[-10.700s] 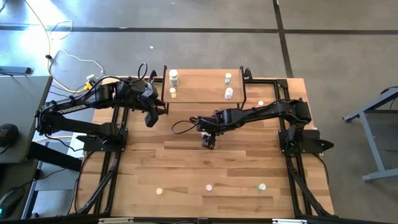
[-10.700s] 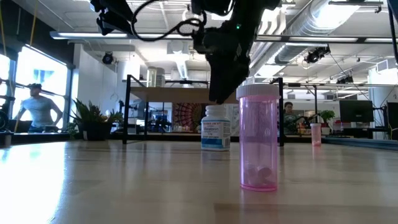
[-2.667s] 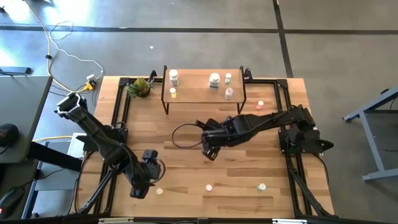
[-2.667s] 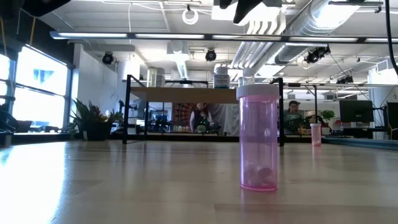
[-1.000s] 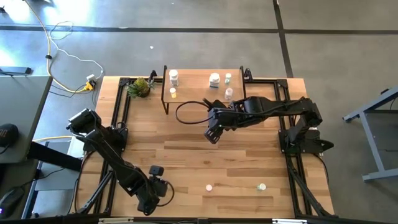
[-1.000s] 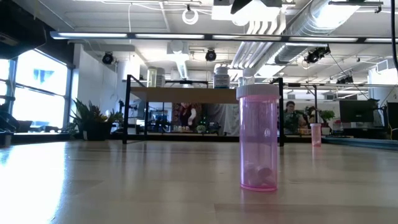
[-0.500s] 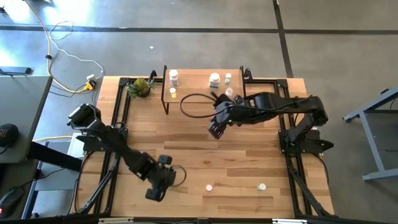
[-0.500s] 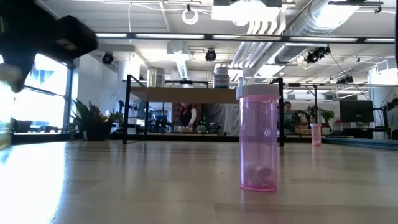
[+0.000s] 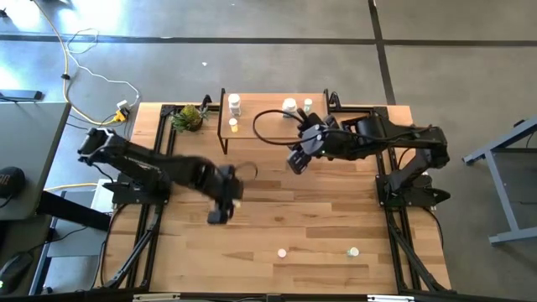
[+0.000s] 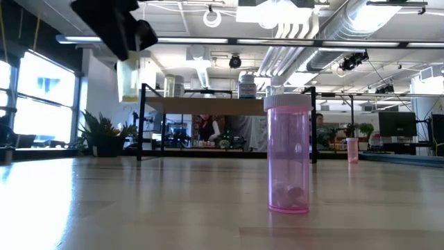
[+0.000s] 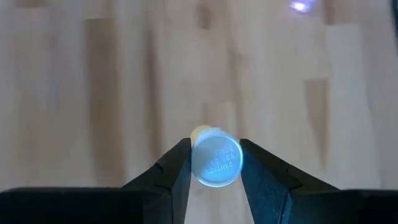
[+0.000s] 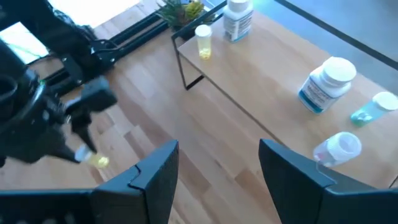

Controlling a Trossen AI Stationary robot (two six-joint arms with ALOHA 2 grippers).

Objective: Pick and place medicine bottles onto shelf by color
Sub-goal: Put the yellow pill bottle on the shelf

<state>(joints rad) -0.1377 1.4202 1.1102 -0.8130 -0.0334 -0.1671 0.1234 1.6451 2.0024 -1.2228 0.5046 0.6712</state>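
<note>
My left gripper hangs over the middle of the table, shut on a small yellow medicine bottle with a white cap. My right gripper stands open and empty in the air just in front of the shelf. On the shelf stand a white bottle, a yellow one, a second white one, a green one and a pink one. A pink bottle and a green one stand on their bases near the table's front edge. My left gripper pinches the yellow bottle's capped upper end between its two fingers, one on each side of the cap. The fingers come steeply from above. The bottle hangs below them, roughly upright and lifted clear of the table.
A green plant sits at the far left beside the shelf. In the low view the pink bottle stands close to the camera and another small bottle stands farther off at the right. Bare wood lies between the two grippers.
My left gripper has swung from the table's near left corner toward the far edge and the middle, rising, with the yellow bottle lifted clear. My right gripper has risen and drawn a little toward the shelf, still open.
</note>
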